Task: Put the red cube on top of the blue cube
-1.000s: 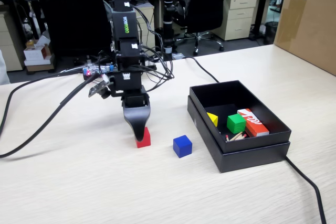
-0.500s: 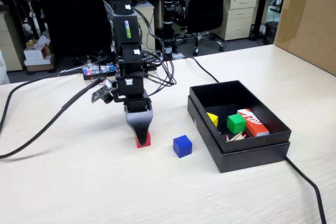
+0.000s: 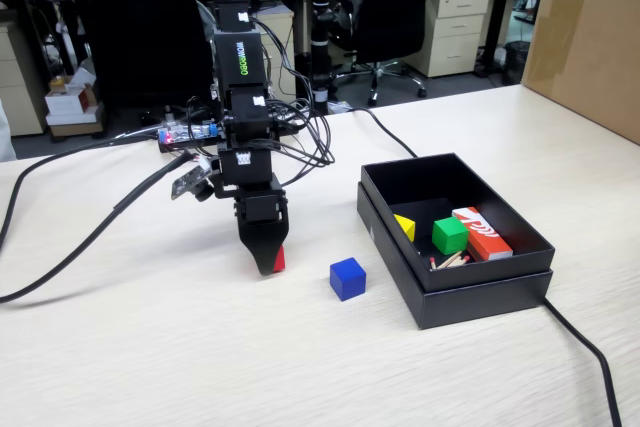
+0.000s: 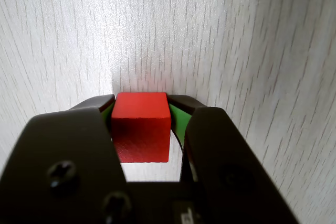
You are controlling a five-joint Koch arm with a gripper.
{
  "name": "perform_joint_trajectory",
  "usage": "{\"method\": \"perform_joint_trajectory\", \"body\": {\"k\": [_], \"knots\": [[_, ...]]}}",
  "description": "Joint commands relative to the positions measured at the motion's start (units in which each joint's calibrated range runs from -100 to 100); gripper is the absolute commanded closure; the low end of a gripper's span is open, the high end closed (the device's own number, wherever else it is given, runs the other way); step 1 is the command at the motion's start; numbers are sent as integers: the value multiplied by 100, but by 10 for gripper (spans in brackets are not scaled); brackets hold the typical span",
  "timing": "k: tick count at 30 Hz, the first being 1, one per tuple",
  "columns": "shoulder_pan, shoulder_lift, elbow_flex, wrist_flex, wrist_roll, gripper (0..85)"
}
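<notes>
The gripper (image 4: 140,103) is entering the wrist view from six o'clock, its two black jaws filling the lower half of the frame. They are pressing against the red cube (image 4: 140,125) from nine and three o'clock — both side faces are touching the green pads (image 4: 178,117) lining the jaws. The cube is sitting squarely between them, its top face showing a brighter red. Behind it, toward twelve o'clock, the pale wood-grain table (image 4: 236,35) is spreading out — bare and unevenly lit.
</notes>
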Motion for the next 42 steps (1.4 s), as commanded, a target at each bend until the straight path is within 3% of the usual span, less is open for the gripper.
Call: {"method": "perform_joint_trajectory", "body": {"k": [1, 16, 19, 42], "knots": [[5, -315, 392, -42, 0, 847], [469, -2427, 645, -42, 264, 847], [650, -1325, 1779, 53, 405, 846], [752, 649, 2640, 131, 557, 846]]}}
